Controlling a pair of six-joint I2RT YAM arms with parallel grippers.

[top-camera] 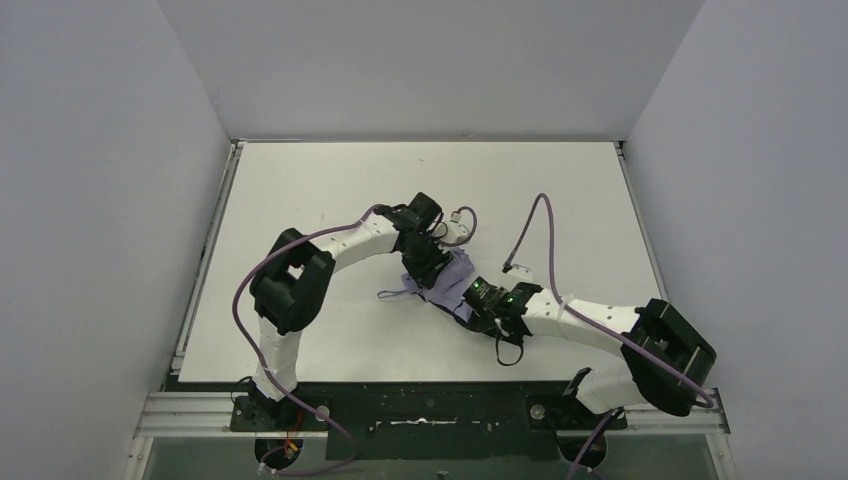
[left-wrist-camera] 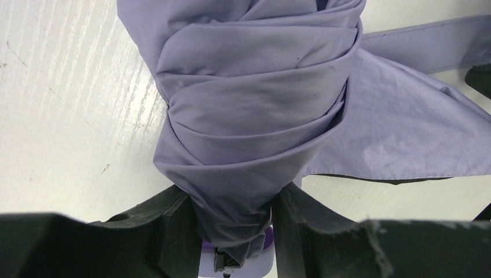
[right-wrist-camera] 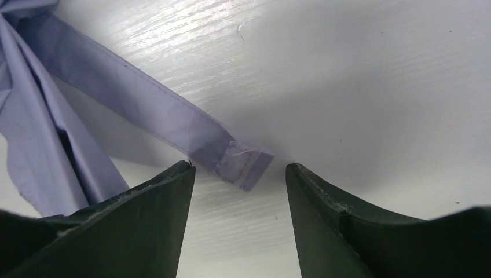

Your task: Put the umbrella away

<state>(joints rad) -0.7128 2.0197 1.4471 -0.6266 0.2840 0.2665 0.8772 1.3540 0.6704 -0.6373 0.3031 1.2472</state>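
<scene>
From above, the umbrella (top-camera: 447, 281) lies as a small lavender bundle on the white desk (top-camera: 300, 190), about mid-desk, with both arms bent inward to meet over it. The left gripper (top-camera: 428, 262) comes down on the umbrella's left end and the right gripper (top-camera: 472, 300) sits low at its near right side. On to the left wrist view: the left gripper (left-wrist-camera: 234, 208) is clamped on the umbrella (left-wrist-camera: 255, 116), jaws pressed against the narrow end of the twisted canopy. That fabric looks light, soft and slippery, loosely wound, and one flap spills out to the umbrella's right with the black lining showing along its edge. I'd judge the cloth alone makes a poor hold, since it would slide and unwind. The stiff core under the wrap, or the handle, should be the surer place. Now the right wrist view: the right gripper (right-wrist-camera: 238, 174) is released, jaws spread and holding nothing. The strap (right-wrist-camera: 145, 98) runs flat across the desk from the umbrella, and its stitched end lies just between the fingertips (right-wrist-camera: 173, 185). The strap is thin, limp and flat to the surface, so picking it up probably calls for a low pinch right at that end.
</scene>
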